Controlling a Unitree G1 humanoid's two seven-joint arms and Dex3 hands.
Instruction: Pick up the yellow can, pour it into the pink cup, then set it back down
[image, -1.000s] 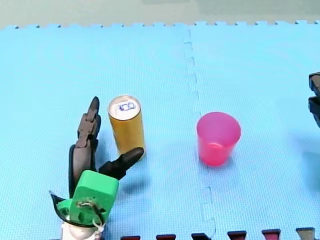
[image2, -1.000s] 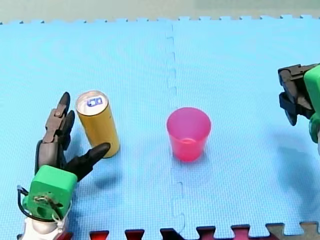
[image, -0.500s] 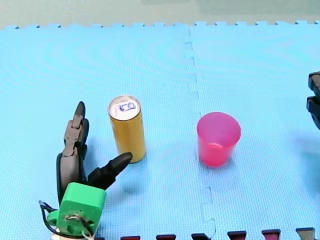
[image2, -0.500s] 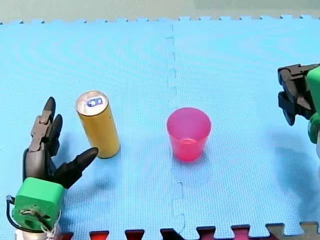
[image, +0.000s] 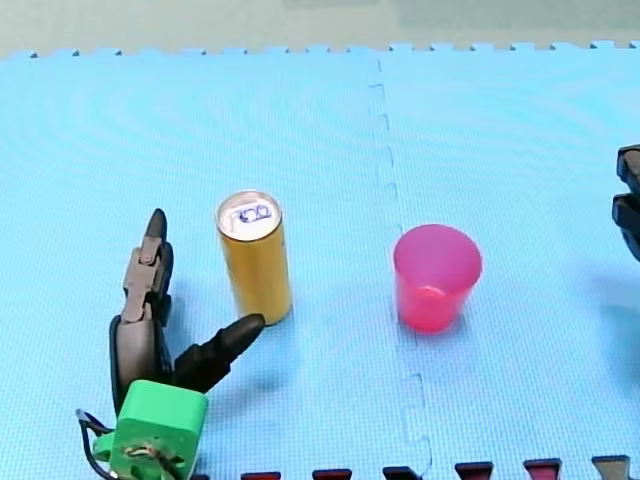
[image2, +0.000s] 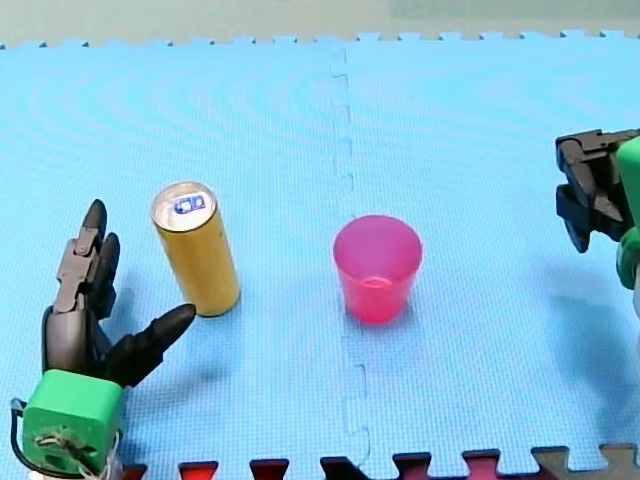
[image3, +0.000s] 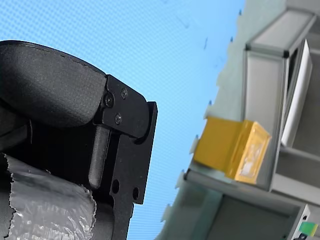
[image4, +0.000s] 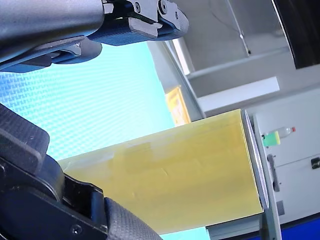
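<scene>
The yellow can (image: 255, 260) stands upright on the blue foam mat (image: 300, 130), a little left of the middle, its silver top with the pull tab facing up. The pink cup (image: 436, 278) stands upright to the right of it, well apart, across the toothed seam that runs from near to far through the mat, with its mouth up. My left hand (image: 140, 345) is at the near left, just to the left of the can and nearer than it. It is unclenched and has hold of nothing. The long fingers (image: 150, 270) point away toward the far side, alongside the can with a strip of mat between them and it. My thumb (image: 222, 347) reaches right toward the foot of the can and ends just beside it, not touching. In the second wrist view the can's yellow side runs close across the picture, between dark finger parts. My right hand (image2: 592, 195) hangs at the far right edge of the mat, well apart from the cup. Its fingers look spread open, as far as I can make out at that edge, and they grip nothing.
</scene>
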